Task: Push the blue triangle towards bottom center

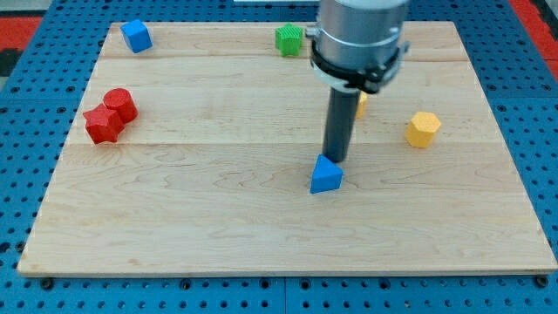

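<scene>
The blue triangle (326, 175) lies on the wooden board (218, 218), a little right of the middle. My tip (336, 160) stands right at the triangle's top edge, touching or nearly touching it from the view's top side. The dark rod rises from there to the grey arm body (359, 39) at the view's top.
A blue cube (136, 36) sits at the top left. A green block (289, 39) is at the top centre. A red cylinder (119, 104) and a red star-like block (103, 125) touch at the left. A yellow hexagon (422, 129) is at the right; another yellow block (361, 104) is mostly hidden behind the rod.
</scene>
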